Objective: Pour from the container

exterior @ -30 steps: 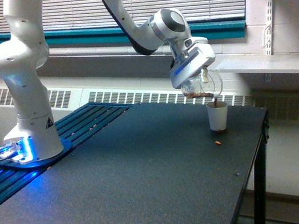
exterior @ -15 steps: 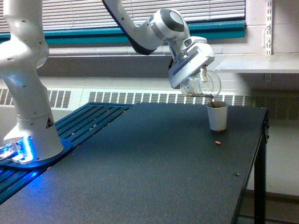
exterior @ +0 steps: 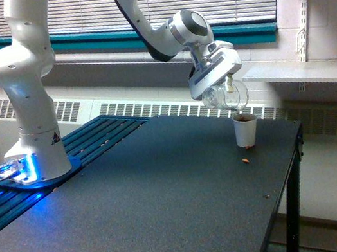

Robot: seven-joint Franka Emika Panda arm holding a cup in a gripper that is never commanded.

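Note:
The container [exterior: 224, 96], a clear plastic cup with a side handle, hangs tilted in the air above and slightly to the exterior view's left of a small white paper cup [exterior: 245, 130]. My gripper [exterior: 218, 83] is shut on the container from above; its fingertips are hidden behind the white hand. The container's wall looks almost clear, with hardly any brown showing inside. The paper cup stands upright on the black table [exterior: 149, 201], near its far right corner, and brown bits fill it to the brim.
A brown crumb [exterior: 246, 160] lies on the table in front of the paper cup, another small speck [exterior: 266, 197] nearer the right edge. The arm's white base [exterior: 32, 124] stands at the left on blue slats. A shelf [exterior: 316, 74] runs behind.
The container has barely moved and still hangs just above the paper cup's rim. The brown bits seen in it a second ago have gone, and the pouring stream has stopped.

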